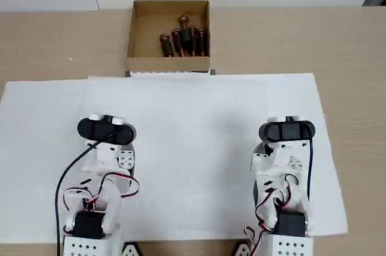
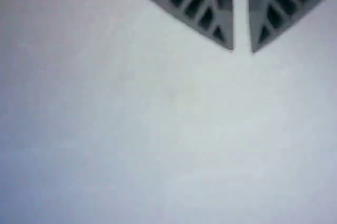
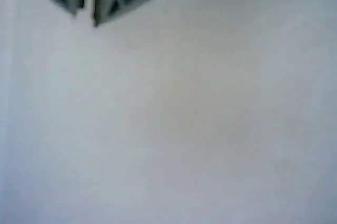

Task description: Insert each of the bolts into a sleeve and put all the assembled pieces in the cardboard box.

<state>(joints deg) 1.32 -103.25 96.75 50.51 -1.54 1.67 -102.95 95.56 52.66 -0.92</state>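
Pieces (image 1: 184, 40) assembled and bunched inside cardboard box (image 1: 169, 63). Well apart from box, over white sheet (image 1: 199, 123): left gripper (image 2: 241, 50) and right gripper (image 3: 84, 19), jaws all but closed, gripping nothing.

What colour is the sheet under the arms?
White. It shows best in the high view, where the sheet lies on a tan table.

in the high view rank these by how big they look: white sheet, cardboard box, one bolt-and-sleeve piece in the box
1. white sheet
2. cardboard box
3. bolt-and-sleeve piece
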